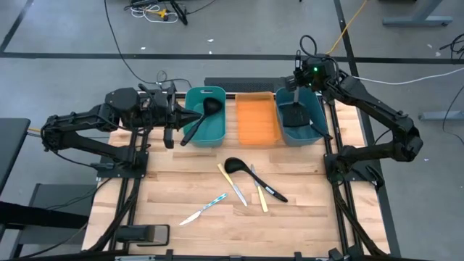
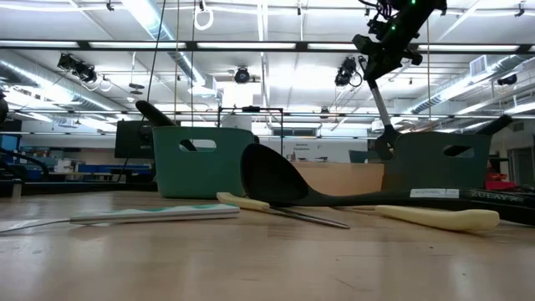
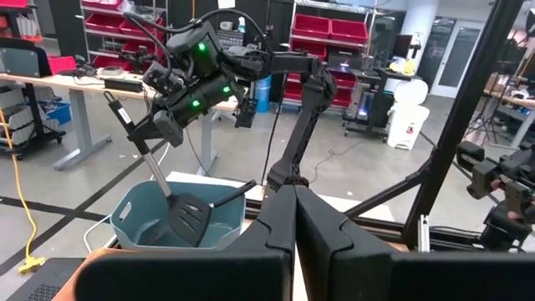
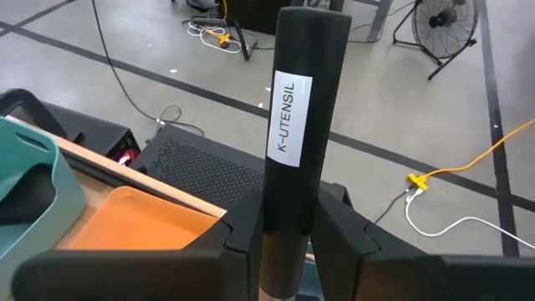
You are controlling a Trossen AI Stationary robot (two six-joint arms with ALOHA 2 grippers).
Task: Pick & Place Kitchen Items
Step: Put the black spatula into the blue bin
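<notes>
Two arms are up at the bins, and you can read both grips. Your right gripper (image 1: 298,78) has its fingers (image 4: 334,226) clamped on the black handle of a slotted spatula (image 3: 185,219), which hangs straight below them with its blade down inside the right teal bin (image 1: 317,110); the handle carries a white K-UTENSIL label. Your left gripper (image 1: 194,115) has its fingers pressed together with nothing between them, high above the left teal bin (image 1: 215,92), where a black ladle (image 1: 202,116) leans. Well away from both sets of fingers, on the table (image 1: 181,185), lie a black spoon (image 1: 254,173), a yellow-handled knife (image 1: 259,196) and a light-blue knife (image 1: 204,209).
</notes>
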